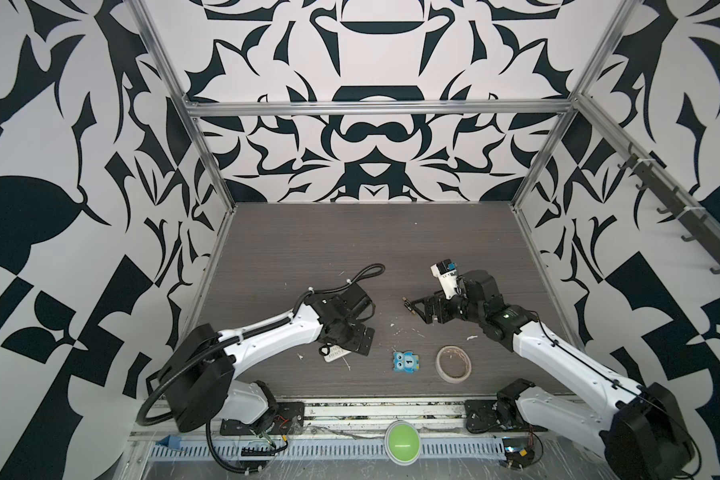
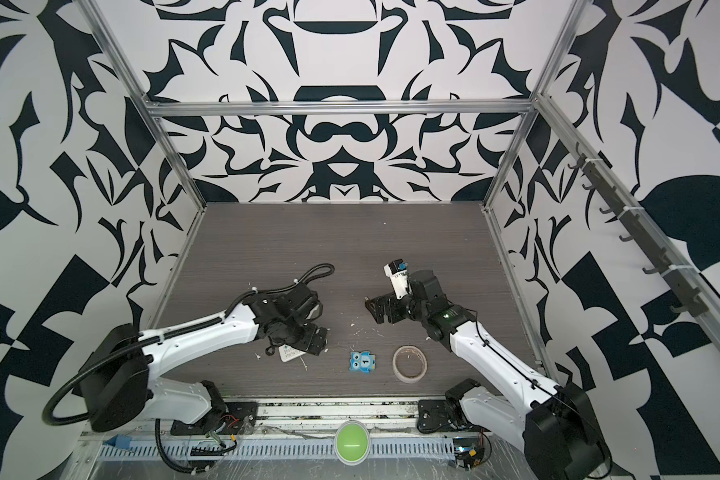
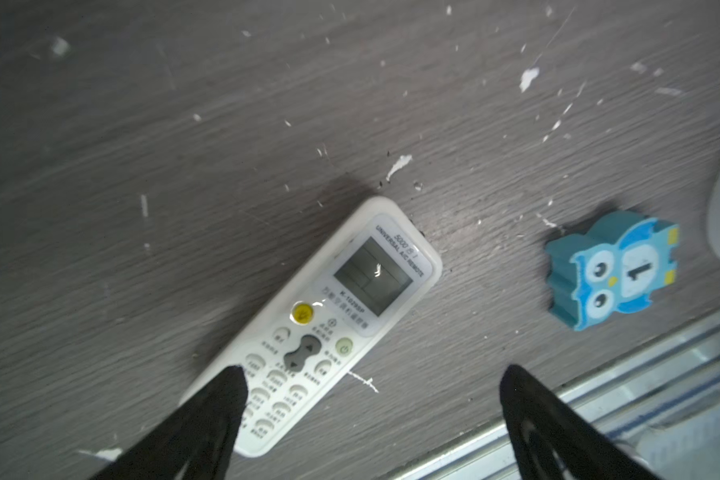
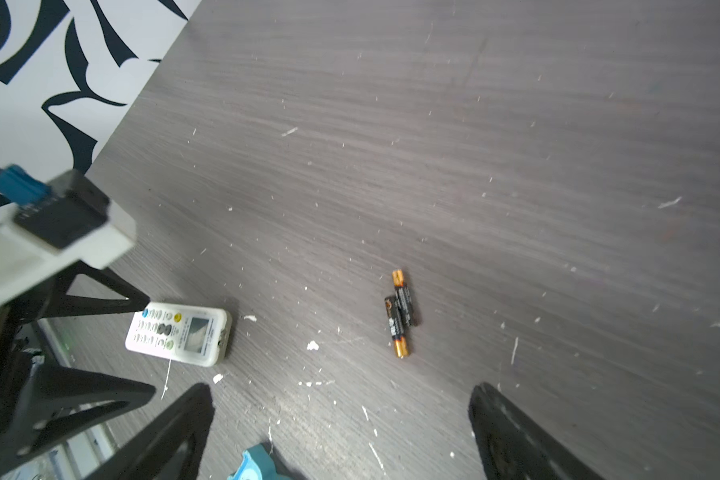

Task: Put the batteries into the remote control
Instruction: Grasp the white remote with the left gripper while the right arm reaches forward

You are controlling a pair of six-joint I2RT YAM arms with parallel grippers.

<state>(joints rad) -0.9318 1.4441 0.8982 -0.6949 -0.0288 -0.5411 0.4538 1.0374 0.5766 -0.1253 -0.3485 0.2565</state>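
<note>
Both batteries [image 4: 400, 316] lie on table [image 4: 516, 124] just ahead of right claw [image 4: 341, 390], spread wide & empty, w/ long axes pointing away from it (pair touching, side by side). The remote control [image 3: 308, 328] sits face-up under left claw [image 3: 373, 372], also spread.

Downward-tilted left hand [image 3: 371, 374], jaws spread wide, right hand [image 4: 341, 392] turned inward, jaws equally wide
</note>
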